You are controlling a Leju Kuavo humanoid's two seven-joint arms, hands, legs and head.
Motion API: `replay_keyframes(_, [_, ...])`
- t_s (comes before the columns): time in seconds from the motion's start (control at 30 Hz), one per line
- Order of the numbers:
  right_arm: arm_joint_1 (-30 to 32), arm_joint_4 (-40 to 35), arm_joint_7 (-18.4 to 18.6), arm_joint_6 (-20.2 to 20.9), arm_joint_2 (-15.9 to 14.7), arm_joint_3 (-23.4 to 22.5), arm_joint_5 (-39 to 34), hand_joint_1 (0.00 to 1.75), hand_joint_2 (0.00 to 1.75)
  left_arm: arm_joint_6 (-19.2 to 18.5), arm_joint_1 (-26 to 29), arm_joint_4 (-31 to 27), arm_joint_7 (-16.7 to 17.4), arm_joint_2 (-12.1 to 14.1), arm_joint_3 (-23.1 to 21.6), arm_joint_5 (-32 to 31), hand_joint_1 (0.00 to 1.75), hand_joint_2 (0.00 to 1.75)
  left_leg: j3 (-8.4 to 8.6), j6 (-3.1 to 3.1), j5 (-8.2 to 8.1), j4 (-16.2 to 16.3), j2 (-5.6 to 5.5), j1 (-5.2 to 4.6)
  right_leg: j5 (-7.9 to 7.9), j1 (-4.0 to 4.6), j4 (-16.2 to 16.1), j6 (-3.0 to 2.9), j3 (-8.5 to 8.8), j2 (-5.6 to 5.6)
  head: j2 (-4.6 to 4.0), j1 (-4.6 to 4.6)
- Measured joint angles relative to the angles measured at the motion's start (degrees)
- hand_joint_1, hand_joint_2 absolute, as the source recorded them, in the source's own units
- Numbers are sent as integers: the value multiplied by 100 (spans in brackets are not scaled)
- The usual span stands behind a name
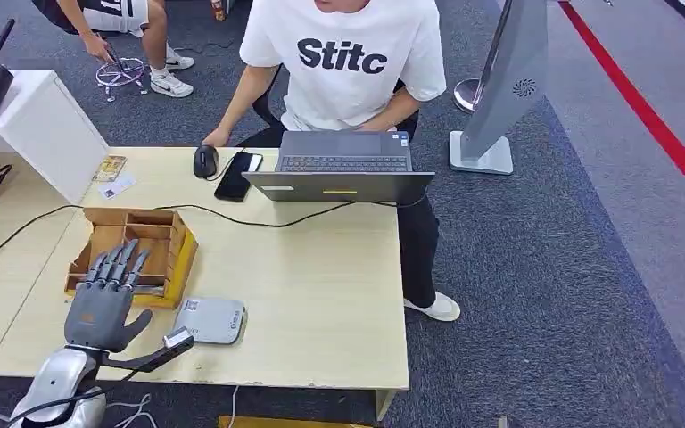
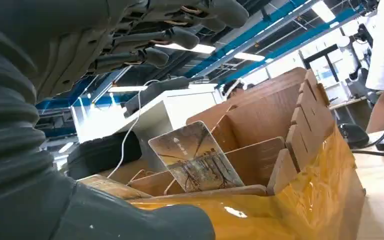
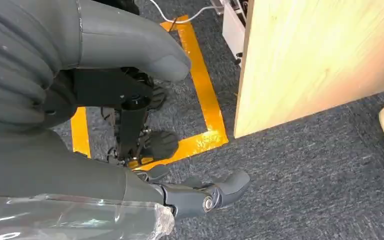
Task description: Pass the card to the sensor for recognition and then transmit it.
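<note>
A patterned card [image 2: 196,162] stands tilted in a slot of the wooden divider box [image 1: 178,245], whose yellow-taped front wall [image 2: 305,200] is close in the left wrist view. My left hand [image 1: 107,294] hovers over the box's near end, fingers [image 2: 180,37] spread and straight above the card, holding nothing. The flat grey-white sensor [image 1: 210,319] lies on the table just right of the box, near the front edge. My right hand [image 3: 35,90] hangs beside the table over the carpet, its fingers apart and empty.
A person in a white shirt [image 1: 348,62] sits across the table behind a laptop [image 1: 343,165], with a mouse [image 1: 205,161] and phone [image 1: 238,174] beside it. Two loose cards [image 1: 112,176] lie by a white cabinet [image 1: 45,125]. A black cable [image 1: 259,220] crosses the table.
</note>
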Motion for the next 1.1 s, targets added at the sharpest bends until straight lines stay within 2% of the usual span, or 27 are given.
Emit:
replay_keyframes(0.4, [6,0,-13,-26,-4,-13,11,0,175,-243,-2,-65,-70,18,164,39,0,175,0,0,0,0,0,1,0,0,0,0,0,-1,0,0])
replay_keyframes(0.5, [-2,0,-13,-26,-4,-13,31,0,175,-256,-164,143,-7,79,238,0,0,175,1,0,1,0,-1,1,0,0,0,-1,0,-2,0,0])
replay_keyframes(0.6, [-29,0,22,-22,-4,-9,87,0,175,-227,-481,585,22,162,286,-70,0,175,-1,3,6,0,-3,1,1,1,1,-1,1,-6,0,0])
replay_keyframes(0.77, [-67,0,26,-15,-4,9,114,0,175,-168,-779,1036,-22,170,304,-100,0,175,0,0,8,0,-3,0,3,0,1,-2,0,-4,0,0])
replay_keyframes(1.1, [-69,0,42,9,-4,13,107,0,175,-131,-850,1342,-48,160,302,-136,0,175,-1,0,7,0,-1,0,2,0,0,-1,-2,-2,0,0])
